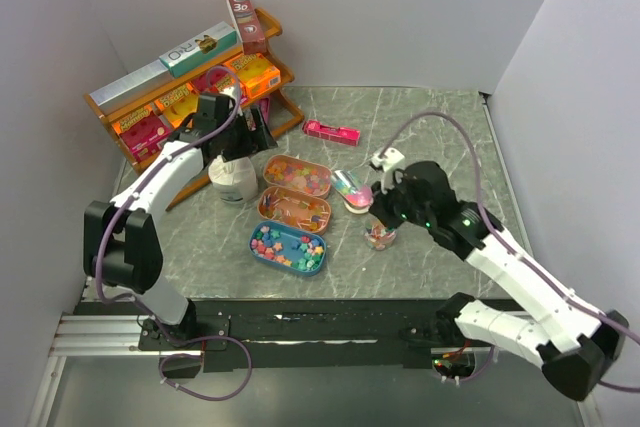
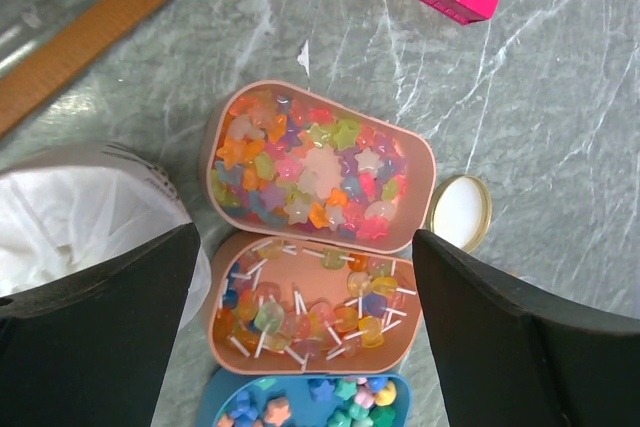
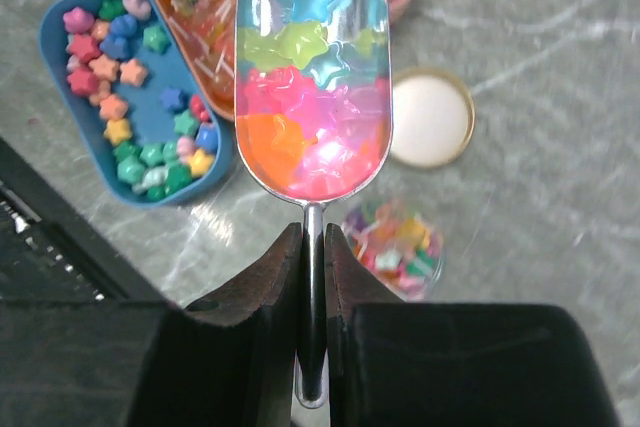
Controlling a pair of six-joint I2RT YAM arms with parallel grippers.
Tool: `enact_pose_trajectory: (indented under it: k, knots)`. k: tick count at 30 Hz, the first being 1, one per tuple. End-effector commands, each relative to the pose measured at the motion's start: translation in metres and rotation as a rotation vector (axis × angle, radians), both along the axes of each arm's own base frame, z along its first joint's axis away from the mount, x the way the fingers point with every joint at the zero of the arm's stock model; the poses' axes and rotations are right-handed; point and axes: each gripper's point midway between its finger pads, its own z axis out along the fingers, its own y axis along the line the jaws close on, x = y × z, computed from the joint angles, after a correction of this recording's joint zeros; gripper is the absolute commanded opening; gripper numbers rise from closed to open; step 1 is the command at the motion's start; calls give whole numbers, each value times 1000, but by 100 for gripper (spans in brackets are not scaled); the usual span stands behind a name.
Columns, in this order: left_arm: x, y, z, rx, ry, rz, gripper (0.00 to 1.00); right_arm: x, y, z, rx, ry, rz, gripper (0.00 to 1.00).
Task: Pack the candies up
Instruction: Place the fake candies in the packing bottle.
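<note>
The candies (image 3: 312,97) are light, hard, slick little stars, likely to roll and spill, so best carried in the scoop (image 3: 314,215) by its thin handle, kept level. The right jaws pinch that handle, the loaded bowl near the jar (image 3: 395,247); the left jaws hang spread, empty, farther from the jar.

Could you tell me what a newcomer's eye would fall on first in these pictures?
First, the right gripper, shut on a metal scoop heaped with bright star candies, close to a small jar right of centre. Next, three trays of colourful sweets mid-table, a pink tray, a lollipop tray and a blue tray, with the open left gripper poised near them.
</note>
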Motion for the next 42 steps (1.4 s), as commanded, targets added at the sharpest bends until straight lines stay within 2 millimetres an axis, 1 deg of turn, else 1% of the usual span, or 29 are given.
enact_pose_trajectory:
  k: [1,2,3,5,6,8,10,11,13,14,17,18,20,22,28,32,33,35,39,42]
  knots:
    - [6,-10,-4,-56,4,-17,94,-27,-22,-2,59,80,-115,0]
    - [5,-12,-5,-64,9,-23,94,-34,-25,-7,62,97,-121,0]
    - [5,-13,-5,-68,10,-26,94,-39,-28,-3,85,92,-132,0]
    - [5,-13,-3,-69,10,-29,94,-52,-36,-7,93,126,-156,0]
    - [5,-13,-3,-69,10,-27,94,-54,-39,-8,94,131,-172,0]
    - [4,-13,-4,-65,11,-30,94,-61,-37,-2,142,138,-175,0]
    - [4,-13,-4,-66,15,-29,94,-64,-38,-2,162,171,-204,0]
    - [4,-13,-4,-69,17,-27,94,-67,-39,-7,146,199,-211,0]
    - [3,-13,-5,-73,21,-25,94,-70,-40,-11,142,234,-231,0]
    - [2,-14,-4,-79,20,-25,94,-72,-44,-17,118,264,-253,0]
    - [1,-14,-5,-82,25,-25,94,-74,-52,-20,97,279,-310,0]
    - [1,-14,-5,-83,26,-24,94,-77,-56,-22,92,297,-328,0]
    - [0,-13,-6,-81,29,-23,94,-75,-65,-23,76,286,-384,0]
    - [-1,-14,-8,-83,33,-22,94,-78,-69,-28,58,316,-418,0]
    - [-1,-15,-10,-89,39,-28,93,-88,-74,-45,-8,411,-455,0]
    - [-2,-15,-13,-89,46,-29,93,-94,-78,-50,-61,465,-477,0]
    - [-2,-15,-13,-89,47,-28,93,-93,-77,-47,-61,467,-480,0]
    - [-2,-16,-14,-93,48,-30,93,-95,-79,-49,-102,501,-489,0]
    - [-4,-16,-18,-91,52,-33,93,-92,-76,-45,-128,521,-478,0]
    - [-5,-13,-22,-77,55,-30,93,-95,-76,-44,-149,541,-466,0]
